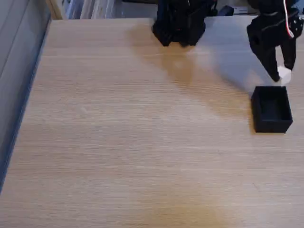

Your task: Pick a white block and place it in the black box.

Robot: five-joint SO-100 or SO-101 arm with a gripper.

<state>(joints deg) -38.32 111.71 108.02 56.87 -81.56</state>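
The white block [284,74] sat pinched between the fingertips of the black gripper [282,76] in the fixed view, held in the air just above the far rim of the black box [271,109]. The gripper's two fingers pointed downward and were closed on the block, one dark finger [270,64] on the block's left side and the other partly hidden at the right edge of the picture. The black box stood upright on the wooden table [142,142], its open top facing up and its dark inside visible. The block was not inside the box; it hung at the box's far side, close to its upper edge. Well to the left of the box and further back stood the arm's black base [180,23].
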